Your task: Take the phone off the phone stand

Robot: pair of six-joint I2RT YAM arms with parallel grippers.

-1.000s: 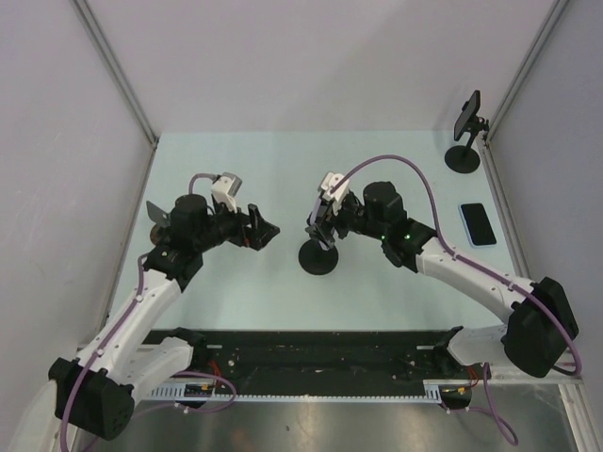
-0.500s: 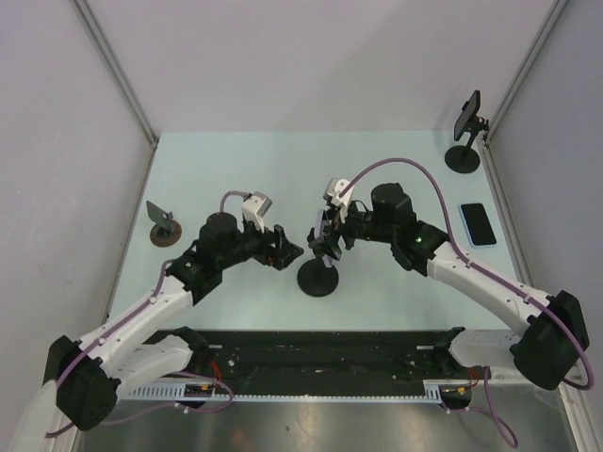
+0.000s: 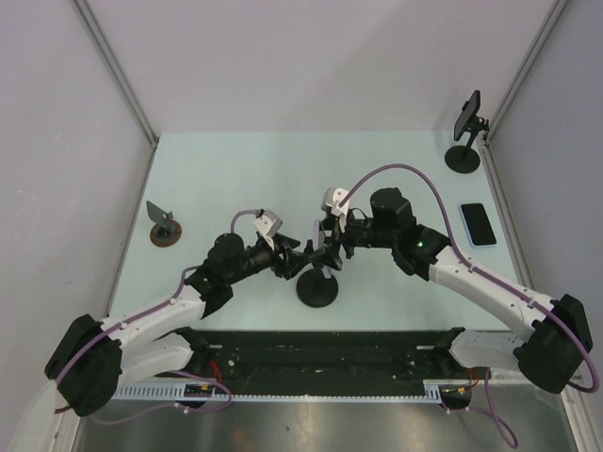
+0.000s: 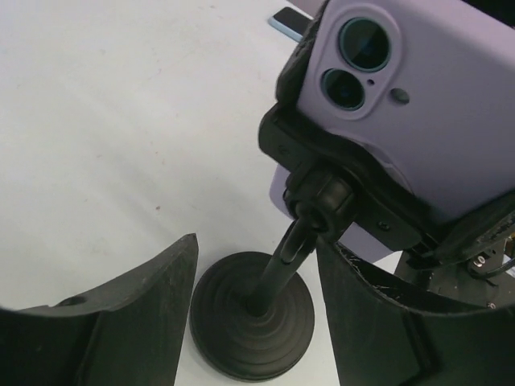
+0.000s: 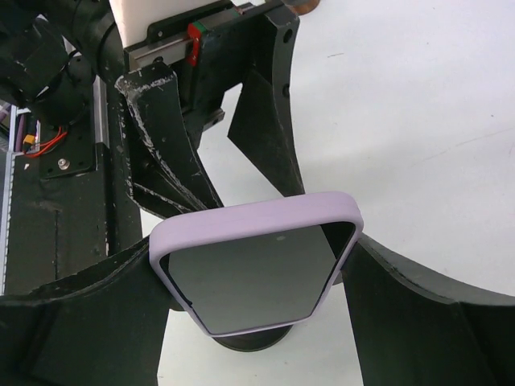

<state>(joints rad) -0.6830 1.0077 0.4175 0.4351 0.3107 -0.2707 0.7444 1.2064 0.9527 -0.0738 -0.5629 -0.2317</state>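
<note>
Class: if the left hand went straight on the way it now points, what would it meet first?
Most likely the phone stand's stem, which stands between the left hand's fingers, just below the lilac phone. Depth is hard to judge.

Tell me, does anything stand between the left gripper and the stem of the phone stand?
Nothing visible does. The left gripper is open, with the stem of the phone stand between its fingers, gaps on both sides.

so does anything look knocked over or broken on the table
Nothing stands out. The lilac phone sits intact in its stand, whose base looks flat on the table. The other stand in the far right corner is upright too.
</note>
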